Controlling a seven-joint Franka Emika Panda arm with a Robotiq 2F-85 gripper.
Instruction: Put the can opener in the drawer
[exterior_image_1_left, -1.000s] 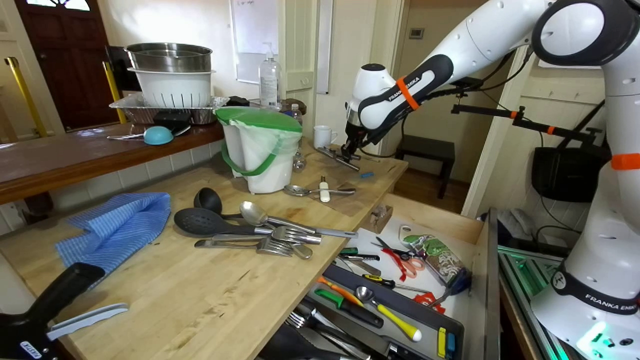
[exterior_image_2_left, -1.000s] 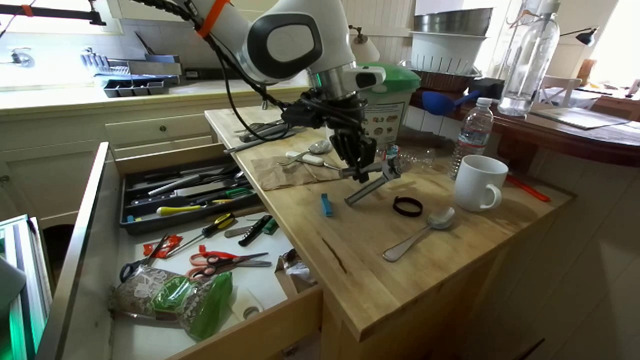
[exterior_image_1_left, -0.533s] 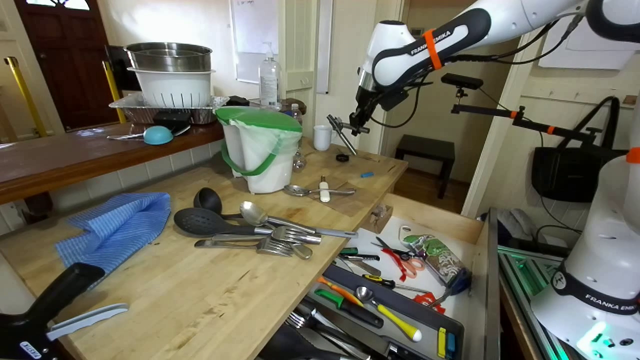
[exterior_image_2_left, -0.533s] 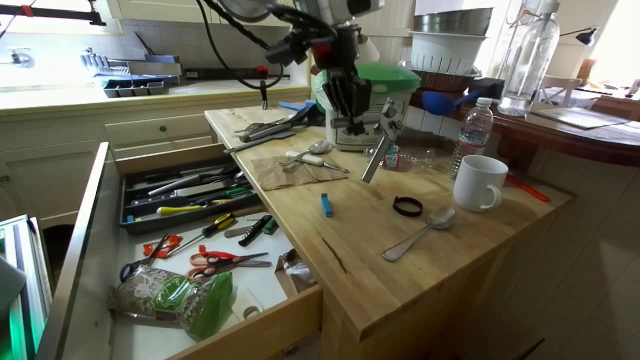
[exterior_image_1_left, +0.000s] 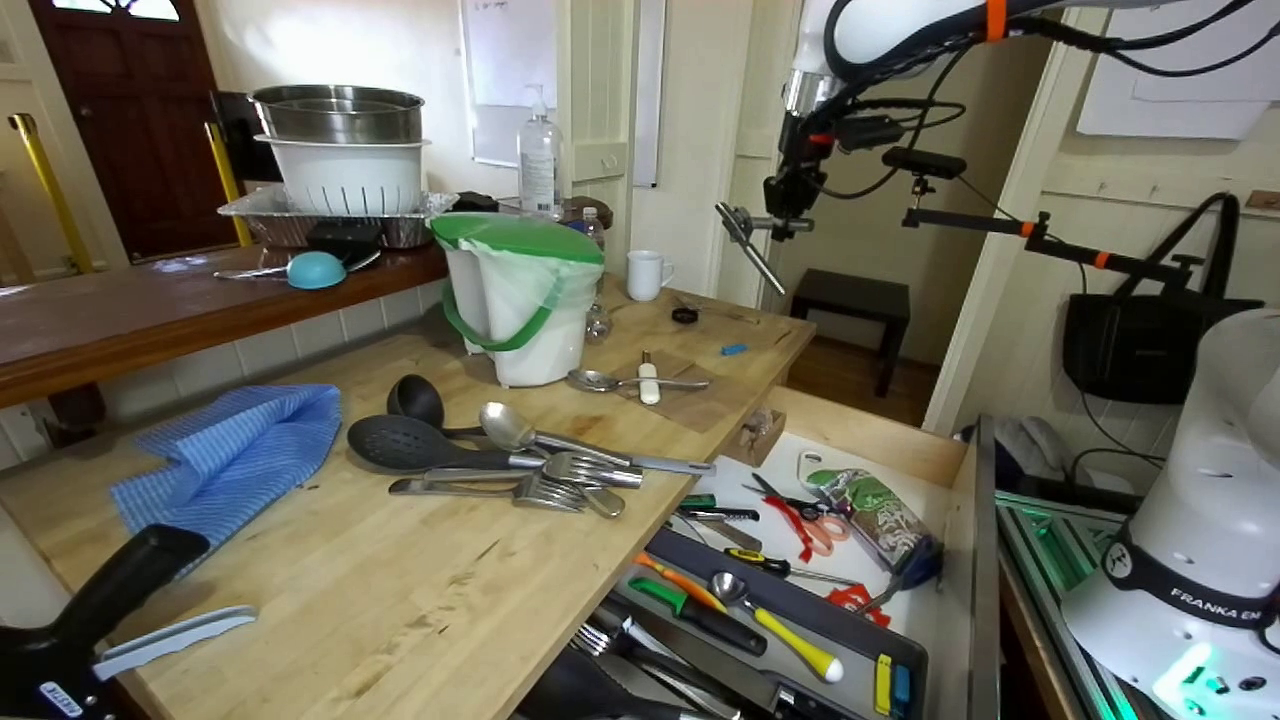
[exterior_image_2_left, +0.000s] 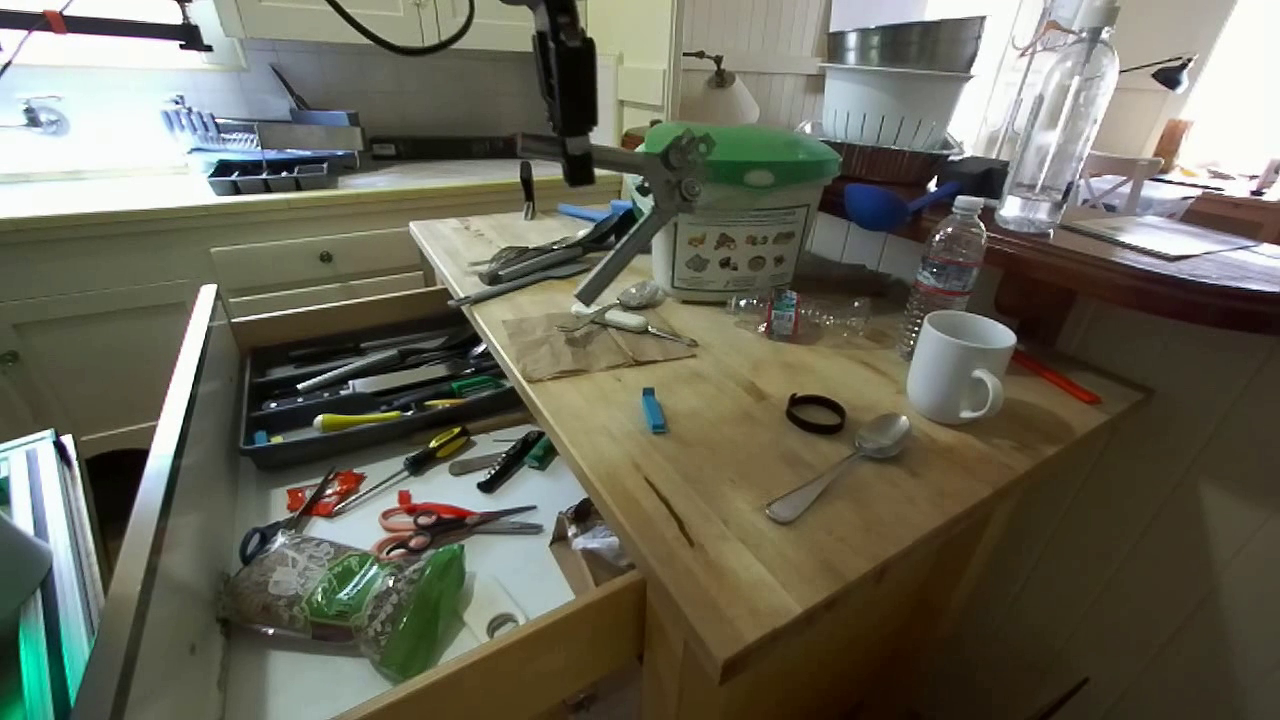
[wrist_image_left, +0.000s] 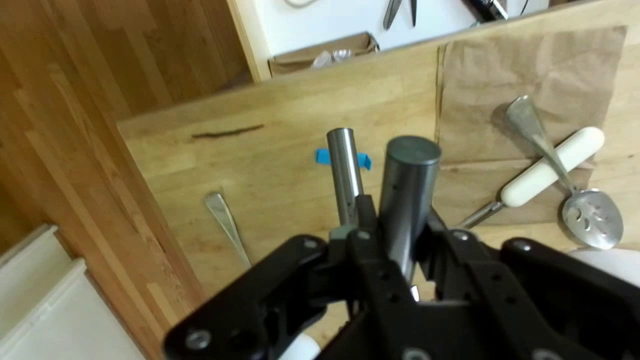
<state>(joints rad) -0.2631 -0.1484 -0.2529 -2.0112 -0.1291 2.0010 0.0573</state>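
The can opener is a grey metal tool with two round handles and a geared head; it shows in both exterior views. My gripper is shut on one handle and holds the tool in the air above the counter. The other handle hangs free at an angle. In the wrist view, the gripped handle stands between the fingers, the free handle beside it. The light-wood drawer is open beside the counter. Its bare white bottom shows in the wrist view.
The drawer holds a grey utensil tray, scissors and a plastic bag. On the counter are a mug, a spoon, a black ring, a blue clip, a green-lidded bin and several utensils.
My gripper has lifted the can opener from close above the counter. It has moved up and towards the drawer side, right in an exterior view. The drawer has not moved.
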